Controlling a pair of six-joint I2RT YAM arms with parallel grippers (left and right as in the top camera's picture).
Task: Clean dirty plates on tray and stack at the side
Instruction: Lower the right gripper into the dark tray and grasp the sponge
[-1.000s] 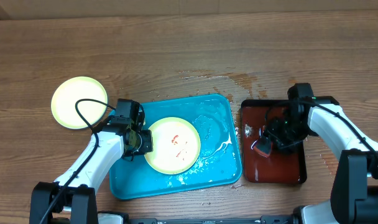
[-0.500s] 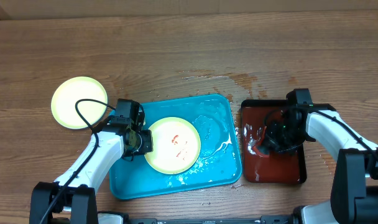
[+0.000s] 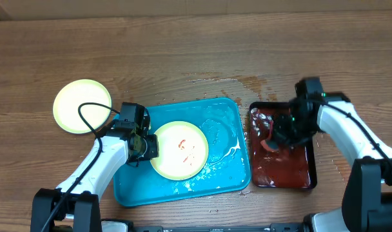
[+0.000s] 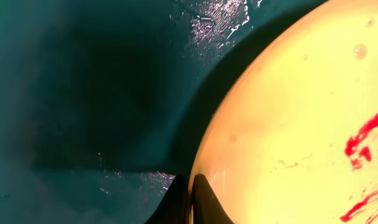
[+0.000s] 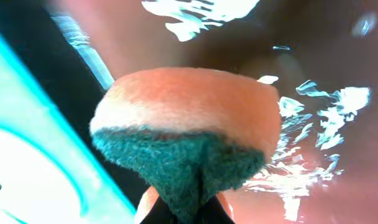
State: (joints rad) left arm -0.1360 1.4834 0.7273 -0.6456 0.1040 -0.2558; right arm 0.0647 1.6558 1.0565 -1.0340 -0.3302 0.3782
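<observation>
A pale yellow-green plate [image 3: 179,150] with thin red smears lies in the turquoise tray [image 3: 225,119]. My left gripper [image 3: 146,147] is shut on that plate's left rim; in the left wrist view its fingers [image 4: 190,198] pinch the plate's edge [image 4: 288,118] over the wet tray [image 4: 83,93]. A second yellow-green plate [image 3: 82,106] lies on the table to the left. My right gripper [image 3: 273,138] is shut on an orange sponge with a green scrub side [image 5: 186,127], held over the dark red-brown tray [image 3: 283,173].
The red-brown tray holds water that glints near its far left corner [image 3: 260,118]. Water is spilled on the wooden table [image 3: 247,82] behind both trays. White foam streaks lie on the turquoise tray's right side [image 3: 231,151].
My right gripper has moved with the sponge toward the far end of the red-brown tray. The left gripper and the plates have not moved.
</observation>
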